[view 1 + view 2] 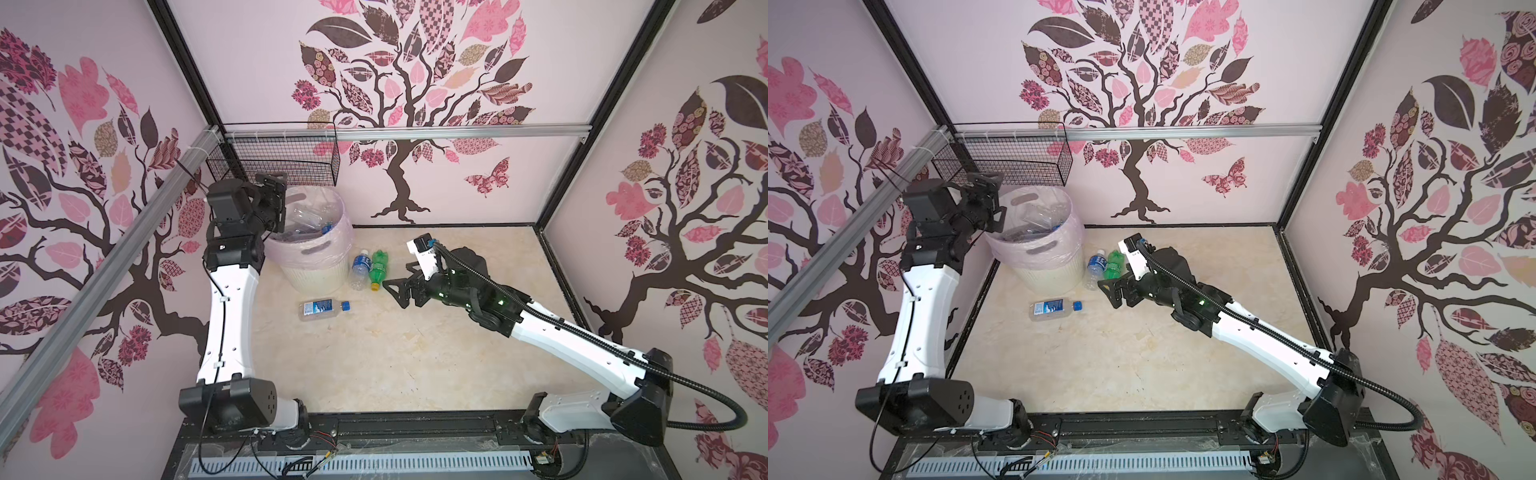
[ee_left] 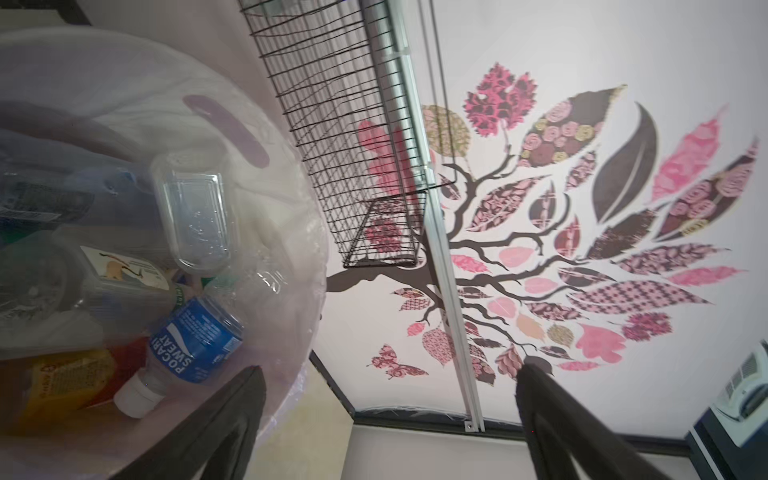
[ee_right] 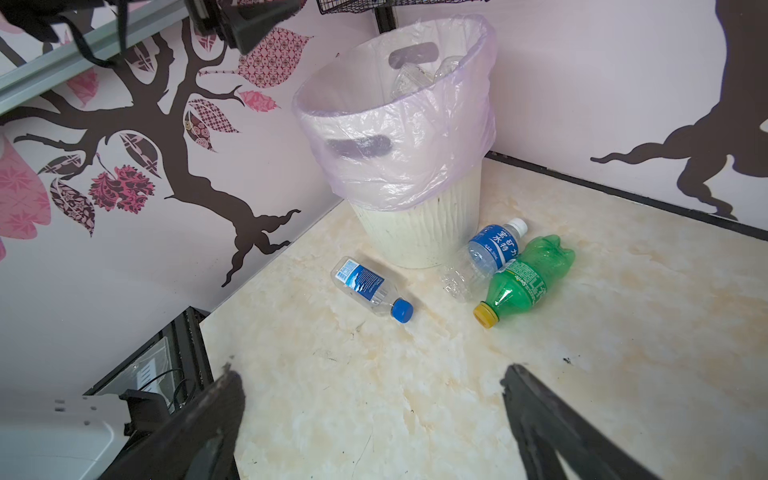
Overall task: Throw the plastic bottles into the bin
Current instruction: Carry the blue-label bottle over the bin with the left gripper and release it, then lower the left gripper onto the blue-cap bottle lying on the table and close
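Near side: table (image 1: 415,353) bare, lots of free room. Blue-capped clear bottle (image 1: 322,309) lies flat, long axis running left-right, cap toward the right arm, just in front of the bin and apart from it. Right gripper (image 1: 392,293) is high over the table, jaws spread wide and empty, pointing left. Green bottle (image 1: 378,268) lies just left of it, long axis near-to-far, yellow cap at the near end well below the fingertips. My read: that is the closest pick, and the jaws are still above and to the right of it. White-capped blue-label bottle (image 1: 360,266) lies pressed along the green one's far-left side, close to the bin wall, so that side is tight. Bin (image 1: 307,257) sits in the back-left corner, holding bottles. Left gripper (image 1: 277,203) is at its rim, wide open, holding nothing, and farther from every loose bottle. Wire basket (image 1: 282,162) hangs behind it.
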Controlling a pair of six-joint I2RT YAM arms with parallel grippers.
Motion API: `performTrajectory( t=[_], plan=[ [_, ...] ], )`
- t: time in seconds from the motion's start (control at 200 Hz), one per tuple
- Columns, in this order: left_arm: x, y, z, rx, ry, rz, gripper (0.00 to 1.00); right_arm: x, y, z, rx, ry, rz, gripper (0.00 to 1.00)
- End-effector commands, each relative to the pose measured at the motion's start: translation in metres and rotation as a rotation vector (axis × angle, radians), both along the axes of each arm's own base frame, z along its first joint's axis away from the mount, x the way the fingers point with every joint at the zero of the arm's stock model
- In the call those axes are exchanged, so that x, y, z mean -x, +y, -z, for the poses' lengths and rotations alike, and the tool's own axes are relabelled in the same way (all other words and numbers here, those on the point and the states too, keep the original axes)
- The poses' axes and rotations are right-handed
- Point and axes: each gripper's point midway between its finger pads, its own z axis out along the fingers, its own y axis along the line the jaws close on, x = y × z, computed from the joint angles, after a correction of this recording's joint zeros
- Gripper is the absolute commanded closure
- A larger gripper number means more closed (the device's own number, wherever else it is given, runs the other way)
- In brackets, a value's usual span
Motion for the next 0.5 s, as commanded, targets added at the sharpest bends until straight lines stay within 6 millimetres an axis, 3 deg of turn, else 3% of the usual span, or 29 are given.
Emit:
performTrajectory(
  t=[0.0, 0.1, 0.27, 0.495],
  plan=[
    [0.007, -0.009, -0.002, -0.031, -0.018, 0.04, 0.03, 0.004, 0.001, -0.009, -0.03, -0.002, -0.008, 0.01],
    [0.013, -0.022, 0.002, -0.059, -0.013, 0.078, 0.03, 0.005, 0.0, -0.007, -0.027, 0.002, -0.005, 0.0],
    [0.027, -0.062, 0.016, -0.203, 0.029, 0.181, 0.03, 0.004, -0.003, -0.001, -0.014, 0.007, 0.006, 0.0],
    [0.048, -0.089, 0.076, -0.292, 0.149, 0.271, 0.03, 0.002, -0.007, 0.007, 0.021, -0.002, 0.025, 0.01]
  ],
)
